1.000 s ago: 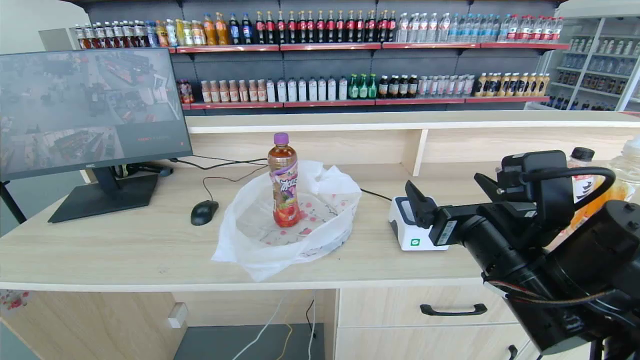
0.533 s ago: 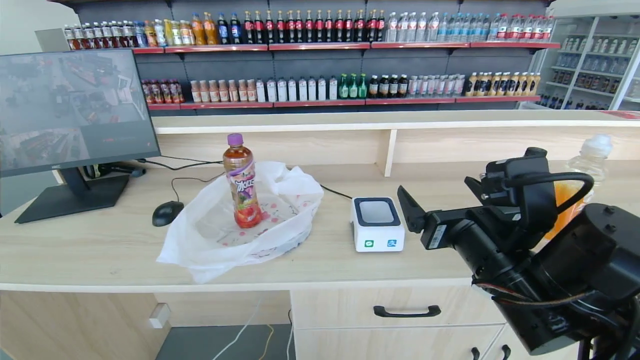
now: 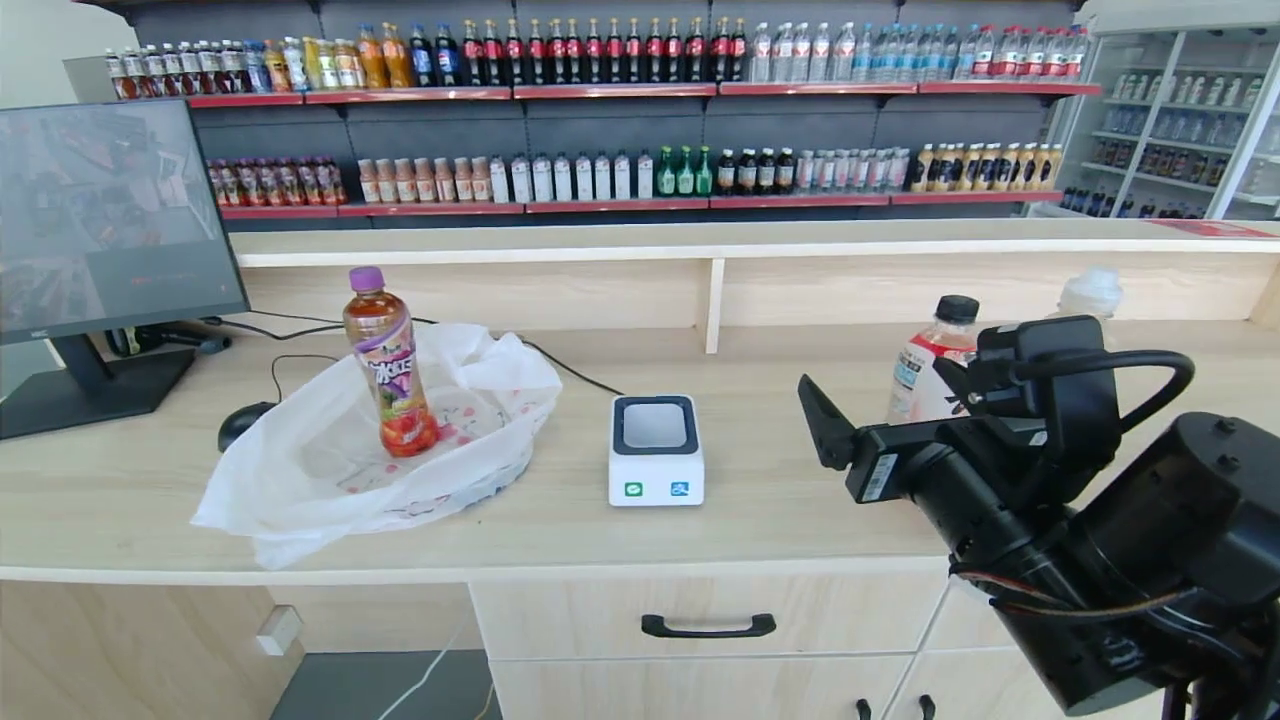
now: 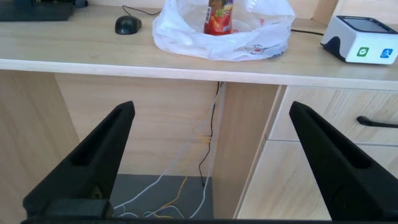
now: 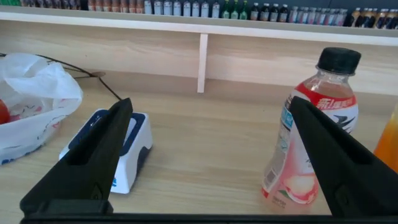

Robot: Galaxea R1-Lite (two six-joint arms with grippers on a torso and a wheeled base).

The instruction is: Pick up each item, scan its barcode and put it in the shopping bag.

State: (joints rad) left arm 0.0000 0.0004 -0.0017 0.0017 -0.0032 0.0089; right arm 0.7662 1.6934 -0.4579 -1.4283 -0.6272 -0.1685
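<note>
change: the head camera has swung towards the robot's right, so everything on the bench [image 3: 780, 520] sits further left in the head view. nothing on it has moved itself, and a black-capped bottle [image 5: 311, 137] has come into sight.
right hand: right hand [image 5: 209, 106] has its fingers wide apart and holds nothing. it hangs above the bench, pointing at the back ledge.
left hand: left hand [image 4: 211, 107] is also apart and empty, in front of the cabinet, higher than the bench edge.
next item: the black-capped bottle stands upright near the right hand, off to one side of the gap rather than between the fingers. an orange drink bottle [image 3: 1090, 293] stands just behind it.
scanner: the scanner [image 3: 655, 450] sits window-up between the bottle and the shopping bag [image 3: 300, 480].
bag: a purple-capped bottle [image 3: 388, 370] stands upright inside it.
step: one item looks bagged – the approach to the second is in hand.
next move: likely shift the right hand sideways until the fingers straddle the bottle's body, close, lift, then turn its barcode to the scanner window.
</note>
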